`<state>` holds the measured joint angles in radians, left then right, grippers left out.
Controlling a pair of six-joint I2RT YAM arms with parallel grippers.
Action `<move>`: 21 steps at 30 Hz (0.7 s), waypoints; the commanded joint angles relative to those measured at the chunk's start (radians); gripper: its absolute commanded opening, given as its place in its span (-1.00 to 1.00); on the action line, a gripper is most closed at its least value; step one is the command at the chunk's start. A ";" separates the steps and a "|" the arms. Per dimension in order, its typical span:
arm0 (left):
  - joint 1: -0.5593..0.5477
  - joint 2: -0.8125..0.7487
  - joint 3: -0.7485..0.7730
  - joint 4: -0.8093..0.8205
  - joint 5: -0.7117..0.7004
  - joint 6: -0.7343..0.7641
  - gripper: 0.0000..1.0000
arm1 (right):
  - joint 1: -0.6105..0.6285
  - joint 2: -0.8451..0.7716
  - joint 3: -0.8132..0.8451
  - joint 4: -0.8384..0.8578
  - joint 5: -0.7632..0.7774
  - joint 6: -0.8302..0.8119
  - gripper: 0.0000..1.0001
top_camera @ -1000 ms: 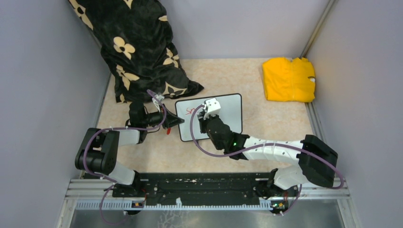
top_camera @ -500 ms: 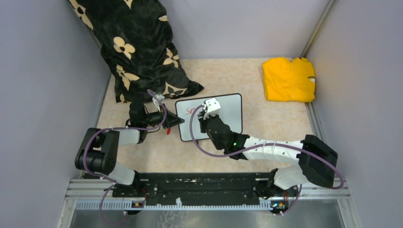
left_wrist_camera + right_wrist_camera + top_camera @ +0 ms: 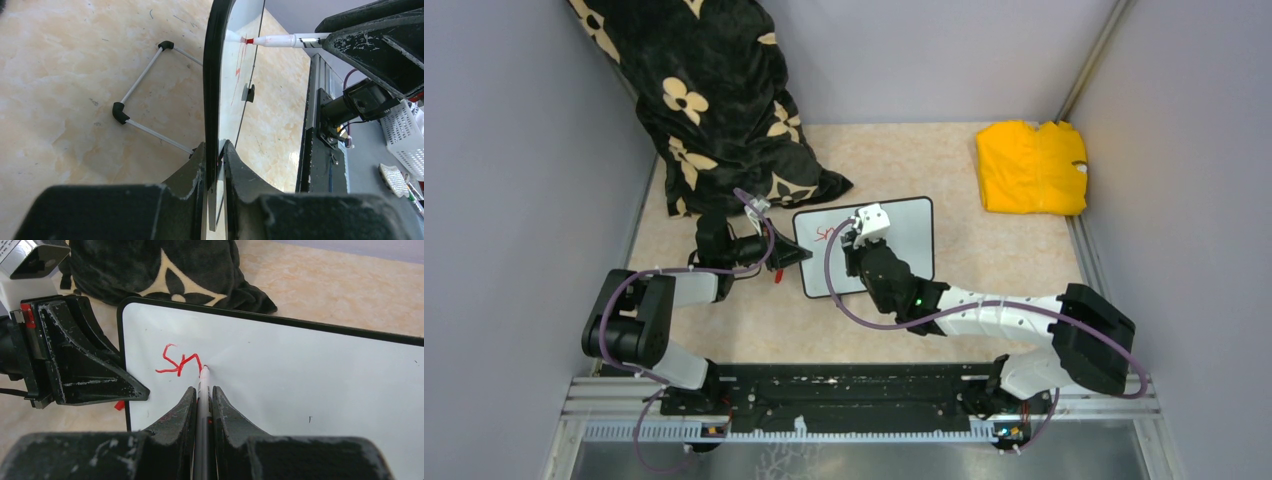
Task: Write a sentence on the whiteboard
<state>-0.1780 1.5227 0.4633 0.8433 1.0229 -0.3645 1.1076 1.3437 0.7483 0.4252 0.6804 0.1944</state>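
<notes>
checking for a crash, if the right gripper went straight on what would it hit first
The whiteboard. The marker in the right gripper seems to touch its white face with the tip, beside the red strokes; nothing else lies between.

Note the whiteboard, glossy white with a smooth black plastic frame, between your left jaws; beside them, plush black blanket; tabletop, matt marbled beige.

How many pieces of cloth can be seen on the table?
2. The black flowered cloth is heaped at the far left; the yellow folded cloth lies at the far right. More could hide beneath the black one.
</notes>
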 commanded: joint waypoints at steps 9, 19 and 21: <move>-0.011 0.011 0.011 -0.033 -0.018 0.053 -1.00 | -0.032 -0.049 0.029 0.048 0.034 0.003 -1.00; -0.012 0.013 0.012 -0.033 -0.015 0.055 -1.00 | -0.035 -0.072 0.000 0.021 0.028 0.030 -1.00; -0.012 0.012 0.012 -0.035 -0.016 0.055 -1.00 | -0.035 -0.073 -0.005 0.013 0.023 0.035 -1.00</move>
<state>-0.1787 1.5227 0.4637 0.8394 1.0248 -0.3614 1.0775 1.3075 0.7471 0.4240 0.6987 0.2070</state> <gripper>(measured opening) 0.179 0.126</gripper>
